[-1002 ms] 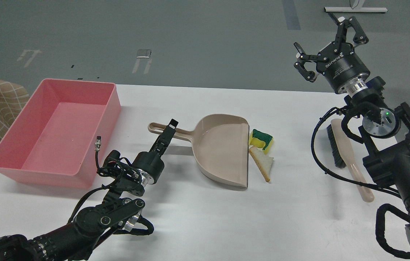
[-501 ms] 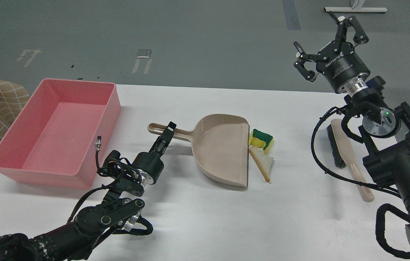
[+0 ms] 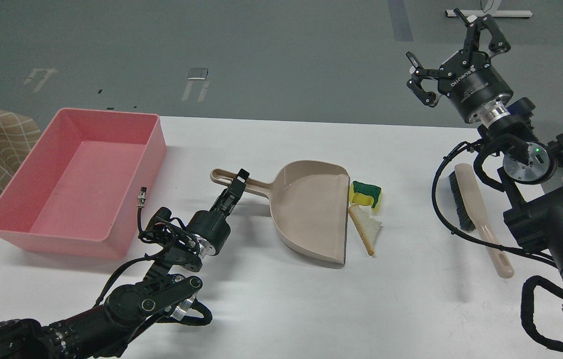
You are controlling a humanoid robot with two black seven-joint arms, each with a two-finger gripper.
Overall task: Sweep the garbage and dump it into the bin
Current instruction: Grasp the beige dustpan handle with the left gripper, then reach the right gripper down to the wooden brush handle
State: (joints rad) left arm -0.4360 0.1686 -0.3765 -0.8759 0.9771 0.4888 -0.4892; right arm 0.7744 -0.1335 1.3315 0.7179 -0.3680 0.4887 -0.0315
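Head view: nearest, the left arm reaches in from the lower left across the white desk [image 3: 271, 304], and its left pincer [image 3: 235, 185] sits clamped on the beige dustpan's [image 3: 311, 212] handle, fingers together around it. Against the earlier frames, the dustpan has slid a little to the right, and the garbage at its mouth has moved with it. The white bread slice [image 3: 368, 230] with tan crust lies just beside the dustpan's open edge, crust touching or nearly touching the lip. Just beyond it the yellow sponge [image 3: 367, 193] with a green scouring top rests on the desk, also at the dustpan's mouth; it has turned slightly since before. Neither piece is inside the pan. To the right, the beige brush [image 3: 481, 214] lies flat on the desk with its dark bristles facing left, in the same place as earlier. Far left, the pink bin [image 3: 157, 144] stands near the desk's edge, well apart from the garbage. Farthest, the right pincer [image 3: 448, 37] hangs raised above the desk's far right corner, fingers spread apart and holding nothing; it has shifted slightly up and right. Its body carries white lettering reading "ROBOTIQ".
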